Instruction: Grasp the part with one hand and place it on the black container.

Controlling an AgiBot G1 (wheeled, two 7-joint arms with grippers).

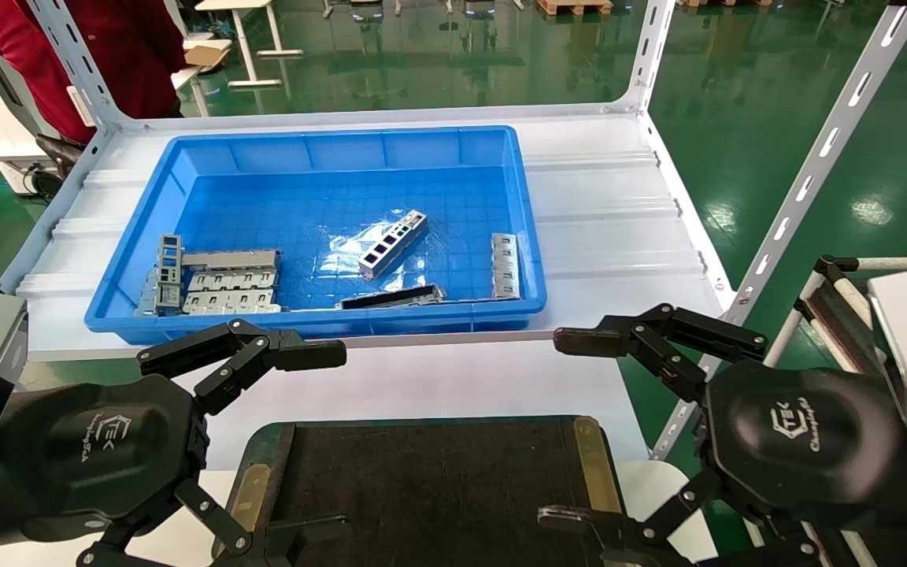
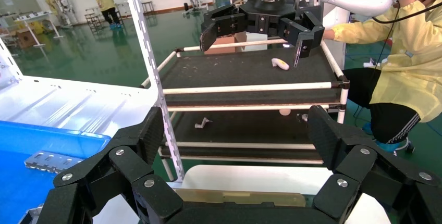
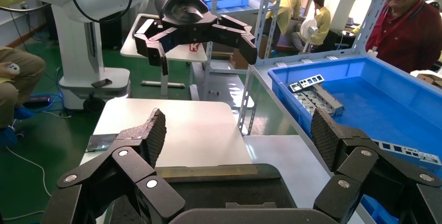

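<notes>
Bright, even overhead light glares off the glossy green floor point(image 1: 816, 118); all views are sharp.

Ahead of my left gripper point(image 1: 320, 449) and right gripper point(image 1: 571, 429), both spread wide, I see the blue bin point(image 1: 316, 323); its near wall stands in the way, so I must go over it. Inside, the part point(image 1: 393, 243) lies on crumpled clear plastic, clear all round. Stacked grey plates point(image 1: 217, 283) crowd the corner beyond my left fingers point(image 1: 308, 354); a black strip point(image 1: 390, 298) hugs the near wall.
</notes>
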